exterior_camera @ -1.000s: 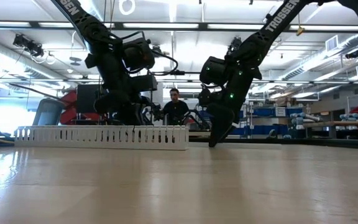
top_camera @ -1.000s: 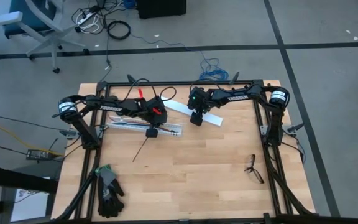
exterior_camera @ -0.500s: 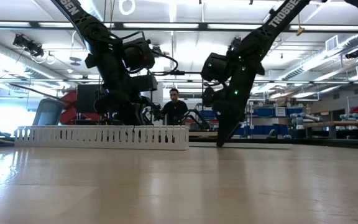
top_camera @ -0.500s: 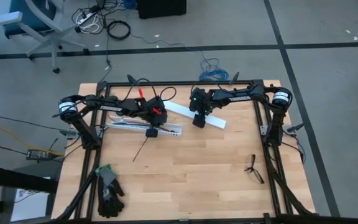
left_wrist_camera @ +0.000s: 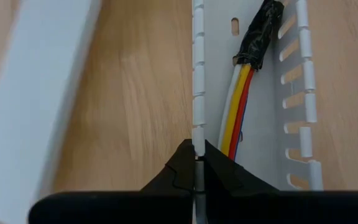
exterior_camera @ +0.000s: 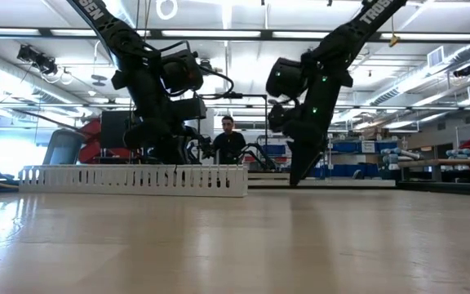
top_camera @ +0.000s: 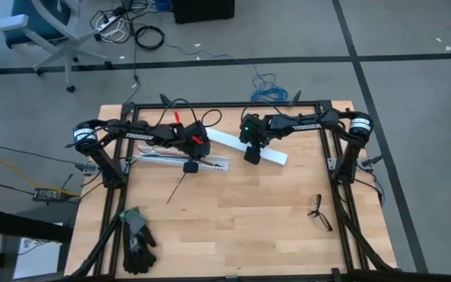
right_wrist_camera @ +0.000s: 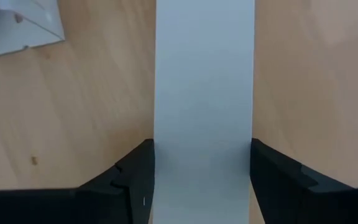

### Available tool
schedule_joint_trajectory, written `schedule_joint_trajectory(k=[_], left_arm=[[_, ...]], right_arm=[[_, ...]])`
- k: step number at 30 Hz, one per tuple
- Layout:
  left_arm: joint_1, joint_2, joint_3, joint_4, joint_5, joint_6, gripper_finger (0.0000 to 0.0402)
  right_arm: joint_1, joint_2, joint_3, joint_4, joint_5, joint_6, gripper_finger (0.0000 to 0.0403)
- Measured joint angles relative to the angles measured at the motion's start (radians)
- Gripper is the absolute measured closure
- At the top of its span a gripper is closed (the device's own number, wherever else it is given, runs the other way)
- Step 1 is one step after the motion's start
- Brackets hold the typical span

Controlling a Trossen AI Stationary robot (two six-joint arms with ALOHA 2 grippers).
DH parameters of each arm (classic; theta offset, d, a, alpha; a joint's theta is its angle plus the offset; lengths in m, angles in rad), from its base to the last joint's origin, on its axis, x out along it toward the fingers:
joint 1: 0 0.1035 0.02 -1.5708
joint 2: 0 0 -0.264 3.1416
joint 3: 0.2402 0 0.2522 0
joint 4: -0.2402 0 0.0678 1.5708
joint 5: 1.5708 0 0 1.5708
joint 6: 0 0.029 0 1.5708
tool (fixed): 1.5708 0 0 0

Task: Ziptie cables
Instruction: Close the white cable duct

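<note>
1. The left hand [left_wrist_camera: 197,167] is clenched on the wall of the slotted duct [left_wrist_camera: 253,149] at the counter's [top_camera: 233,219] rear left.
2. The cables [left_wrist_camera: 238,102] lie inside that duct, just beside the left hand.
3. The right hand [right_wrist_camera: 202,163] grasps a flat white strip [right_wrist_camera: 204,81] across its width, near the rear centre.
4. The ziptie [top_camera: 178,186] sticks out from the left hand above the counter in front of the duct.

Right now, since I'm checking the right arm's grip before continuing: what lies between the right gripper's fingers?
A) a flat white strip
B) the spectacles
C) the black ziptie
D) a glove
A: in the right wrist view, the right gripper has a dark finger on each side of the flat white strip.
</note>
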Motion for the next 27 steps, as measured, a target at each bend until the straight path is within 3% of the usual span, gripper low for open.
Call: schedule_joint_trajectory(k=[14, 27], left_arm=[[0.011, 0.000, 0.000, -0.019, 0.006, 0.048, 0.0383], [0.018, 0.001, -0.002, 0.008, 0.003, 0.022, 0.0372]], right_arm=[[0.098, -0.297, -0.199, 0.014, 0.056, 0.155, 0.0191], [0.272, -0.447, -0.368, 0.016, 0.167, 0.368, 0.0187]])
